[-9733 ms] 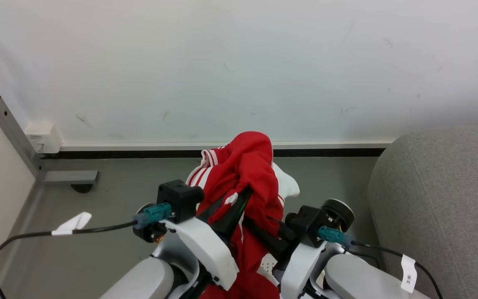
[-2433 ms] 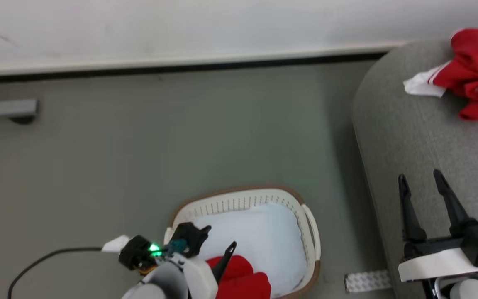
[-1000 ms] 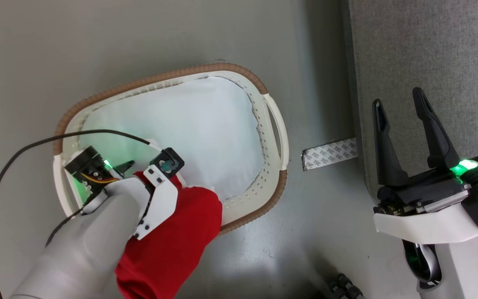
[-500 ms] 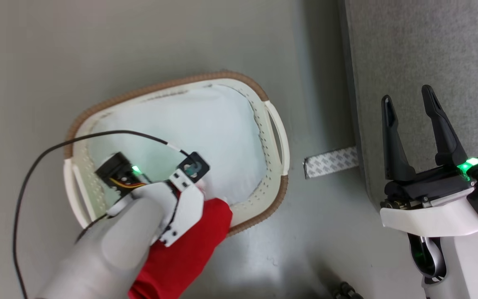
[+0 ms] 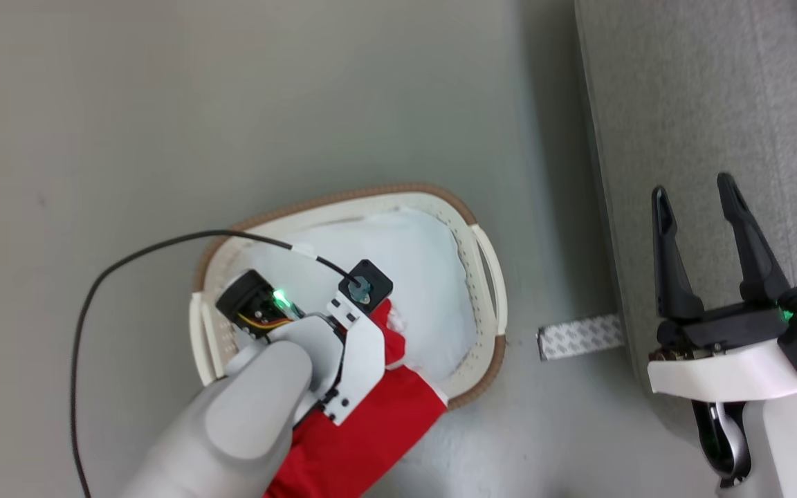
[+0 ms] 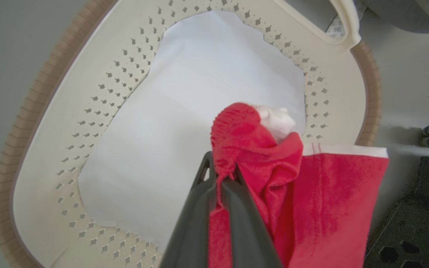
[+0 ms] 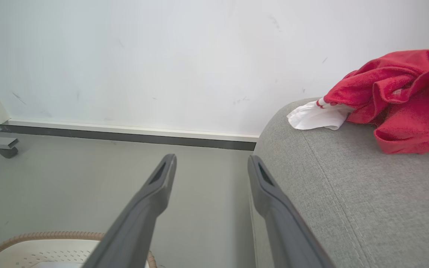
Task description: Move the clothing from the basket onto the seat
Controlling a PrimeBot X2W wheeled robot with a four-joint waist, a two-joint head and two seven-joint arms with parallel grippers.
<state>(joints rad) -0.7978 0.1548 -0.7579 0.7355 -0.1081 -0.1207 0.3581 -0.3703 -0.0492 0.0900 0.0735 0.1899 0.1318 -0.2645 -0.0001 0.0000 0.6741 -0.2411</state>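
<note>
Since a second ago the left gripper [image 6: 220,167] has gone from spread to clamped on a bunched fold of the red clothing [image 6: 259,149]; the head camera has shifted, so the basket [image 5: 343,197] sits lower in frame; the garment lies partly over the white pad [image 6: 199,93], the rest draped across the basket's near rim. The left forearm [image 5: 253,415] hides the fingers in the head view. The right gripper [image 5: 692,190] has jaws apart and empty, by the seat [image 5: 717,83] edge; a second red piece [image 7: 404,96] lies on the seat; a tape strip [image 5: 578,337] lies on the floor between basket and seat.
</note>
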